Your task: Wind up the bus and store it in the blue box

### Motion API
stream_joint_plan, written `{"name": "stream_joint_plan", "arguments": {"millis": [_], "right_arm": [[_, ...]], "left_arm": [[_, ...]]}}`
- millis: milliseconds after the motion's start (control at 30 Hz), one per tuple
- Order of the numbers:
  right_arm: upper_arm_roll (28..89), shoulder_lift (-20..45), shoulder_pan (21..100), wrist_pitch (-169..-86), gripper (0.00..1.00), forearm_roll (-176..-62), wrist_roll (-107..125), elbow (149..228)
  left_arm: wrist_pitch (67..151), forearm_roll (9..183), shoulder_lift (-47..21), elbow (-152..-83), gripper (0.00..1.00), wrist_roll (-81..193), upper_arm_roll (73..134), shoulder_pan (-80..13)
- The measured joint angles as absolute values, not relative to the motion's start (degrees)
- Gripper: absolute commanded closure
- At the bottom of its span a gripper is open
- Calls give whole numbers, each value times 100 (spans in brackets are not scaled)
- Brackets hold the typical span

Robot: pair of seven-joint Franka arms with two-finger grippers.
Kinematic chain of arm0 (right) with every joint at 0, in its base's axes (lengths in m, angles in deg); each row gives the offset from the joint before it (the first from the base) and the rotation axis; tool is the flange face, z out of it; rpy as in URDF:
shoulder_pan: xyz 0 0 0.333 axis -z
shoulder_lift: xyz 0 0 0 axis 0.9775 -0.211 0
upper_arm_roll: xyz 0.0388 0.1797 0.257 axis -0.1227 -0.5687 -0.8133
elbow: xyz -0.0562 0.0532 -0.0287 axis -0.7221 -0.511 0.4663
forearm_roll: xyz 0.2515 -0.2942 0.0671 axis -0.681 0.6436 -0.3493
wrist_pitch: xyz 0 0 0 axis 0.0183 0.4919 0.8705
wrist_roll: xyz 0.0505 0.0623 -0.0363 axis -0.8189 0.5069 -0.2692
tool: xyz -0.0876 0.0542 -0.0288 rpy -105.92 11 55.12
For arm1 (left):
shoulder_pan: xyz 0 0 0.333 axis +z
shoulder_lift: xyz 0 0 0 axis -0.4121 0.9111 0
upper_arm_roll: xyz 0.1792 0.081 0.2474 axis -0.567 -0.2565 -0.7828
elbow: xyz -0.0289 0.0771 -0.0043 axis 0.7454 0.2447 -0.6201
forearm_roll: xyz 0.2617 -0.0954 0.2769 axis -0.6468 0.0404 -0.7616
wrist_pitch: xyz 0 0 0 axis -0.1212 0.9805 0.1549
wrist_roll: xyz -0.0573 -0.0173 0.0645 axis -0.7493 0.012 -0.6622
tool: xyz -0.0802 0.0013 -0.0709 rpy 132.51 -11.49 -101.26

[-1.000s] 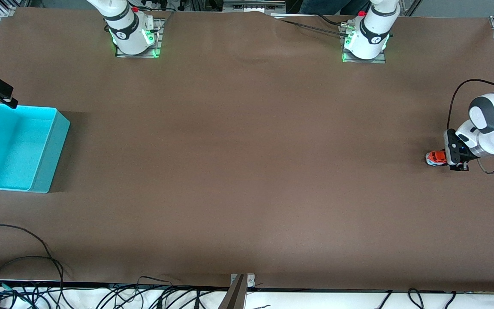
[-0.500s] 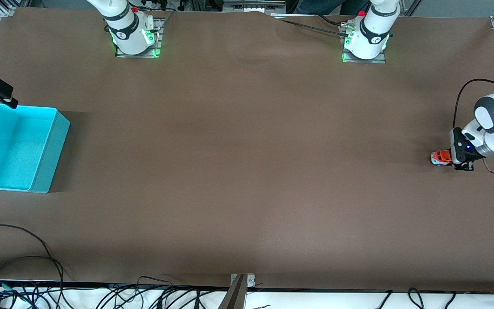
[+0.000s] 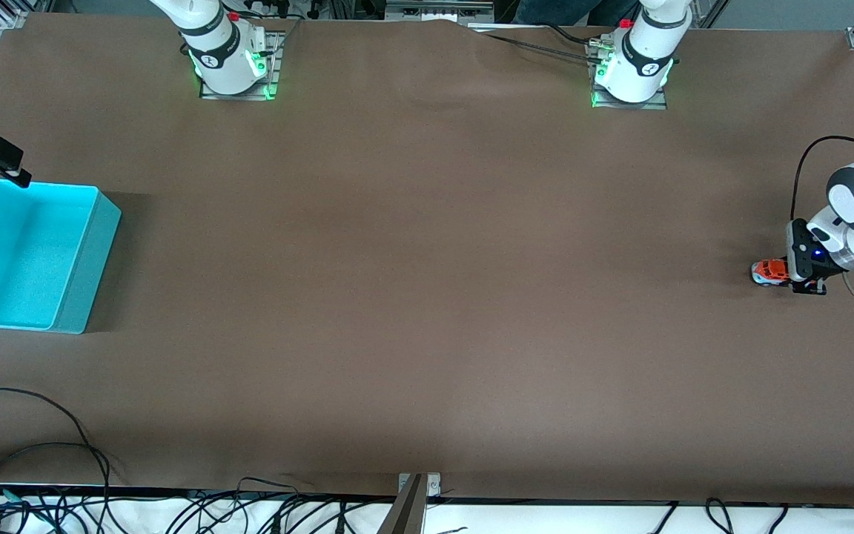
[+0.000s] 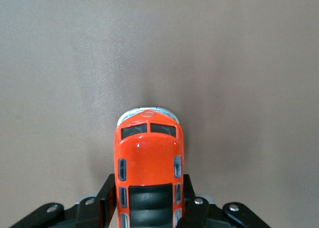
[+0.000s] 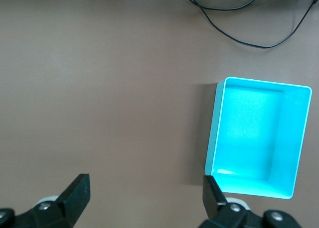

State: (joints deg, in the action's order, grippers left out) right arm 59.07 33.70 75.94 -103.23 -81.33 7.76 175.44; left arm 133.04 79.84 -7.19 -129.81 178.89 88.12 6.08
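At the left arm's end of the table, we are pinching the bus (image 3: 768,272) with the left gripper (image 3: 789,276), while the right gripper (image 5: 144,198) is hanging spread beside the empty blue box (image 3: 93,259), so storing is not yet done.

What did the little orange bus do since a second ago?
The left gripper, shut on the bus, dragged it along the table a little way toward the left arm's end, away from the blue box. It kept its hold; nothing was let go. The blue box stayed put and empty, and the right gripper waits open, high above the table beside the box.
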Motion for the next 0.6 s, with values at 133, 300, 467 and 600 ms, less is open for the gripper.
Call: {"name": "stream_joint_plan", "arguments": {"millis": [133, 300, 467, 600], "right_arm": [[5906, 3370, 7594, -10323, 0, -8133, 776, 17544], [5906, 3370, 7594, -10323, 0, -8133, 776, 17544], [5904, 3371, 7594, -10323, 0, -8133, 776, 17544], [5899, 3371, 7593, -10323, 0, -8133, 776, 17544]], "left_arm": [[13306, 7989, -717, -12977, 45, 17873, 8813, 621], [13334, 8049, -676, -12911, 33, 17836, 8816, 751], [13328, 8049, -532, -12888, 0, 17819, 8811, 846], [13388, 8049, -363, -12881, 0, 17815, 8810, 891]]}}
